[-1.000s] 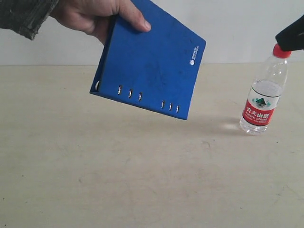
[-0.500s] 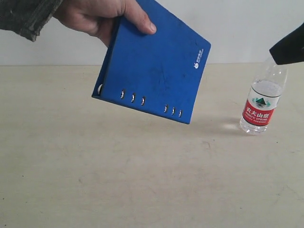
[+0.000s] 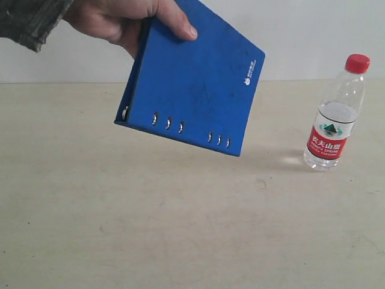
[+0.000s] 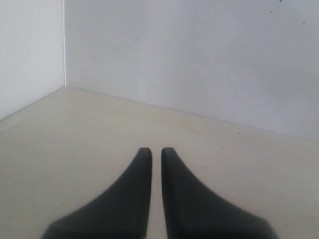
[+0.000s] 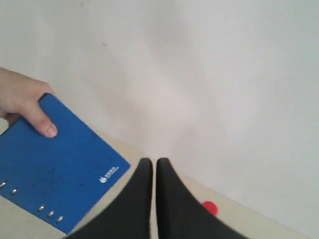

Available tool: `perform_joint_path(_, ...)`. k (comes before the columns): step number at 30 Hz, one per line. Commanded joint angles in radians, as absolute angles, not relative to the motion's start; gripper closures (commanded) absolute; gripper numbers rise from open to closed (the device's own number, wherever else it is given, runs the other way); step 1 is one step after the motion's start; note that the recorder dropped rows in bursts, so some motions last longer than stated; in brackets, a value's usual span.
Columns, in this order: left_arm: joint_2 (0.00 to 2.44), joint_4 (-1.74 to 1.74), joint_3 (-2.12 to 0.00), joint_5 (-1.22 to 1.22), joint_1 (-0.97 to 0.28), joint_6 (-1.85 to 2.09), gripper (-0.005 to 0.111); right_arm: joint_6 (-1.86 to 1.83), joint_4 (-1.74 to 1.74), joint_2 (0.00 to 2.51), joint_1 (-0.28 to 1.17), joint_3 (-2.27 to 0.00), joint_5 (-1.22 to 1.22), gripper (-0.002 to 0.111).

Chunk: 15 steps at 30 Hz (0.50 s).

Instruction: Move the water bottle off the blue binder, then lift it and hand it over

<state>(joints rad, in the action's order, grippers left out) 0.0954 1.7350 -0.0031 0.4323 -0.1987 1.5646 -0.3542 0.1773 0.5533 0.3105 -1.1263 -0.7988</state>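
Water bottle (image 3: 335,120): it stands upright on the table (image 3: 180,229) at the right of the exterior view. Its red cap (image 3: 357,62) is on and nothing touches it.
Blue binder (image 3: 192,84): it is off the table and tilted. A person's hand (image 3: 120,21) grips it at an upper corner, and the riveted spine edge hangs lowest. It is well apart from the bottle.
Left fingers (image 4: 145,155): they are together with only a thin slit between them. They hold nothing and point over bare table toward a wall corner.
Right fingers (image 5: 145,167): they are likewise together and empty. They are raised and aimed at the wall.
Step in hand: the bottle is clear of the binder and the binder is in the person's grasp, so the handover looks done or in its last moment.
Next move: probably only to keep both arms clear of the person and away from the upright bottle, which a nudge could tip.
Hidden or unclear: neither arm shows in the exterior view. The person's forearm and the binder's top corner are cut off by the frame. The right wrist view shows only the bottle's cap beside the fingers. The binder's white logo is too small to read. The left wrist view shows no task object.
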Motion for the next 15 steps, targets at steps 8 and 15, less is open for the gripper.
perform_joint_path(8,0.1,1.727,0.0,0.428,-0.196,1.562,0.1,0.188,-0.07,0.036,0.31,-0.703,-0.702,0.108)
perform_joint_path(15,0.1,1.727,0.0,0.428,-0.196,1.562,0.1,0.246,-0.036,0.049,0.31,-0.293,-0.385,0.108)
